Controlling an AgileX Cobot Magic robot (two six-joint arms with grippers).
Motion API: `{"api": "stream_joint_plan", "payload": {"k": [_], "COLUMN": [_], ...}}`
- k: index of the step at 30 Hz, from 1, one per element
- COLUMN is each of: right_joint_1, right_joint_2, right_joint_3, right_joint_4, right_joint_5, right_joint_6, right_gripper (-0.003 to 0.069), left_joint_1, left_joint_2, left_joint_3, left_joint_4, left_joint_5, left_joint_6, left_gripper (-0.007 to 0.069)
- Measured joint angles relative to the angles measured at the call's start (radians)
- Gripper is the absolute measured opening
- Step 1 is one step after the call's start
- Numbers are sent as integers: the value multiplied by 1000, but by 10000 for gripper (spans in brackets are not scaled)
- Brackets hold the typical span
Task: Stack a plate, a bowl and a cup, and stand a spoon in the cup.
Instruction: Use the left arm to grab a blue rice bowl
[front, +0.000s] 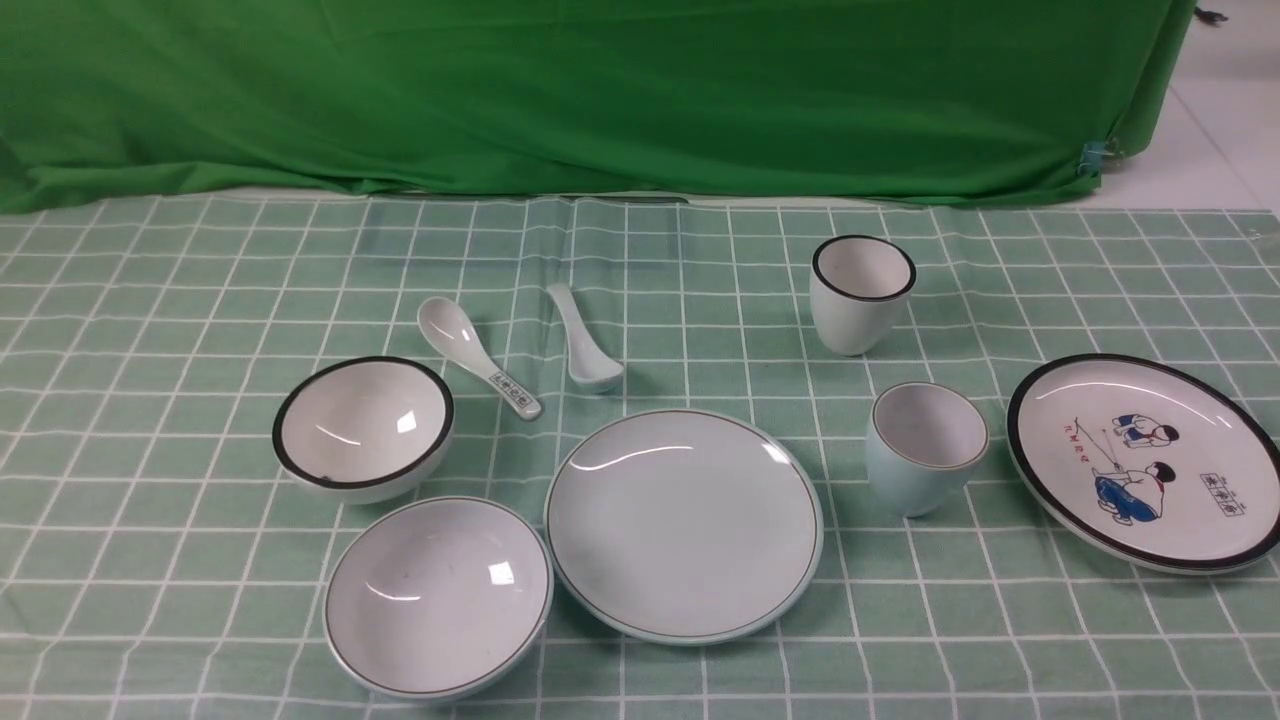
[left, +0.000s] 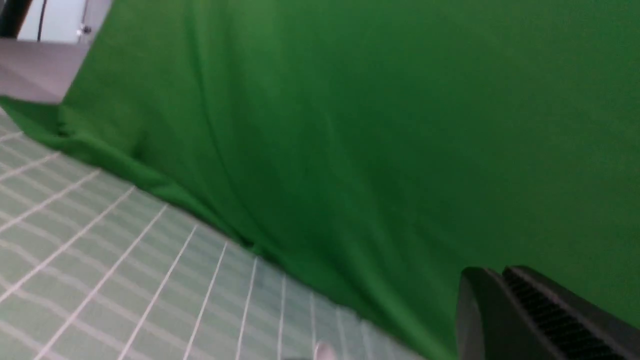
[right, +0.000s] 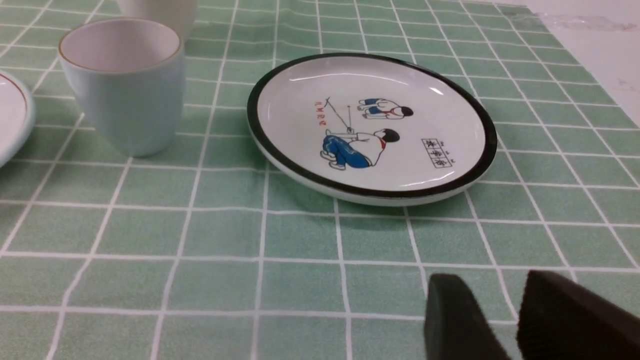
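Observation:
The plain pale blue plate (front: 685, 525) lies at the front centre of the checked cloth. The shallow pale bowl (front: 437, 595) sits just to its left, and the pale blue cup (front: 925, 445) stands upright to its right. The plain spoon (front: 585, 340) lies bowl-down behind the plate. Neither gripper shows in the front view. My left gripper (left: 492, 272) is shut and empty and faces the green backdrop. My right gripper (right: 492, 280) is slightly open and empty, low over the cloth. It is in front of the cartoon plate (right: 370, 125), with the cup (right: 125, 85) further off.
A black-rimmed cartoon plate (front: 1145, 460) lies at the right. A black-rimmed white cup (front: 860, 290) stands behind the blue cup. A black-rimmed bowl (front: 362, 425) and a spoon with a patterned handle (front: 475, 355) sit at the left. A green curtain (front: 600, 90) closes the back.

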Motion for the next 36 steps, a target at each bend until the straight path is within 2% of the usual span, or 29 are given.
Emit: {"api": "stream_joint_plan", "payload": {"k": [3, 4, 6, 10, 13, 14, 15, 16, 17, 18, 22, 23, 24, 27, 30, 31, 32, 35, 36], "right_joint_1": [0, 0, 0, 0, 0, 0, 0, 0, 0, 0, 0, 0, 0, 1, 25, 67, 92, 182, 200], "right_joint_2": [0, 0, 0, 0, 0, 0, 0, 0, 0, 0, 0, 0, 0, 0, 2, 36, 79, 271, 323], "right_joint_3": [0, 0, 0, 0, 0, 0, 0, 0, 0, 0, 0, 0, 0, 0, -46, -153, -230, -461, -508], "right_joint_4": [0, 0, 0, 21, 140, 153, 177, 210, 212, 225, 235, 235, 236, 237, 237, 237, 237, 236, 236], "right_joint_5": [0, 0, 0, -11, -147, -157, -210, -296, -304, -354, -426, -426, -428, -440, -315, -146, -47, 205, 242], "right_joint_6": [0, 0, 0, 15, 161, 185, 240, 372, 386, 469, 552, 554, 566, 584, 582, 482, 420, 268, 237], "right_gripper": [242, 242, 242, 242, 242, 242, 242, 242, 242, 242, 242, 242, 242, 232, 148, 65, 44, 27, 26], "left_joint_1": [0, 0, 0, 1, 1, 1, 1, 1, 1, 1, 1, 1, 1, 1, -3, -35, -68, -183, -202], "left_joint_2": [0, 0, 0, 3, 95, 113, 145, 265, 279, 374, 656, 670, 797, 974, 1110, 1186, 1217, 1272, 1283], "left_joint_3": [0, 0, 0, -80, -342, -359, -428, -575, -605, -698, -843, -843, -852, -852, -851, -851, -851, -851, -851], "left_joint_4": [-20, -25, -19, 22, 114, 126, 144, 186, 192, 204, 187, 184, 158, 126, 121, 140, 161, 262, 291], "left_joint_5": [-126, -237, -338, -323, -55, -33, 54, 268, 291, 487, 908, 908, 1035, 1114, 1131, 1121, 1106, 1042, 1026], "left_joint_6": [-34, -70, -117, -171, -178, -179, -179, -169, -169, -136, -13, -6, 57, 135, 165, 173, 168, 95, 75], "left_gripper": [17, 17, 17, 17, 17, 17, 17, 17, 17, 17, 17, 17, 17, 17, 17, 8, 5, 1, 1]}}
